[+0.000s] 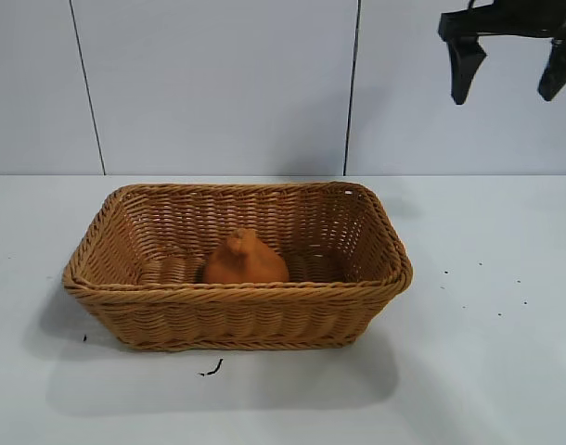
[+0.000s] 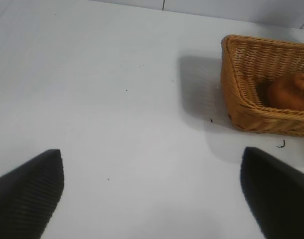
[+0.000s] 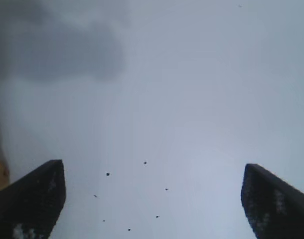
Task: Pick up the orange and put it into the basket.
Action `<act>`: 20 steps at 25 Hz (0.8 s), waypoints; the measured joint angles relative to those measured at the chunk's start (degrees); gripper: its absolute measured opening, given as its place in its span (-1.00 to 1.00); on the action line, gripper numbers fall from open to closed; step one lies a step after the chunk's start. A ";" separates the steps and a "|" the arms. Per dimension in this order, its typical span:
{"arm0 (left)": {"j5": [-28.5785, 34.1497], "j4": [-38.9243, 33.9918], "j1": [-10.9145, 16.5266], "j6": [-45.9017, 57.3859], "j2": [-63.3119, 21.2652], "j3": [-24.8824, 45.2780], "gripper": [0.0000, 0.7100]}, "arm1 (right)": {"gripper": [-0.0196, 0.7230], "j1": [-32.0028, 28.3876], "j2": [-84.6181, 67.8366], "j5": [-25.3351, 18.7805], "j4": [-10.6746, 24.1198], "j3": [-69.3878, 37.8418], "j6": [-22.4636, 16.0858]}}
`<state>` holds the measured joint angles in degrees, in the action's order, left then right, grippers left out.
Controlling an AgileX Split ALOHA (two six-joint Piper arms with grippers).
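The orange (image 1: 245, 260), matte with a knobby top, lies inside the tan wicker basket (image 1: 237, 295) near its front wall at the middle of the white table. The left wrist view also shows the orange (image 2: 291, 90) within the basket (image 2: 241, 104). My right gripper (image 1: 512, 88) hangs high at the upper right, well above the table and to the right of the basket, open and empty. My left gripper (image 2: 152, 172) is out of the exterior view; its own camera shows it open over bare table, away from the basket's end.
Small dark specks dot the white table (image 1: 487, 278) right of the basket, and a dark curl of debris (image 1: 212, 369) lies before its front wall. A pale panelled wall (image 1: 218, 83) backs the table.
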<state>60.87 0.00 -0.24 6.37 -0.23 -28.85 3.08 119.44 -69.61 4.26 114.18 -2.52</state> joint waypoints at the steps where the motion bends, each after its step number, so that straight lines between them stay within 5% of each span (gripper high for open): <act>1: 0.00 -0.30 0.00 0.00 0.00 0.00 0.95 | 0.91 -0.65 0.00 0.00 -0.11 -0.11 0.18; 7: 0.00 -0.30 0.00 0.00 0.00 0.00 0.95 | 0.91 -0.95 -1.79 0.05 -2.93 -7.02 1.67; 20: 0.00 -0.30 0.00 0.00 0.00 0.00 0.95 | 0.93 -0.95 -32.83 0.01 -4.88 -45.94 4.46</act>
<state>60.87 -0.30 -0.24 6.37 -0.23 -28.85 2.13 86.61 -69.60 -0.61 68.24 1.94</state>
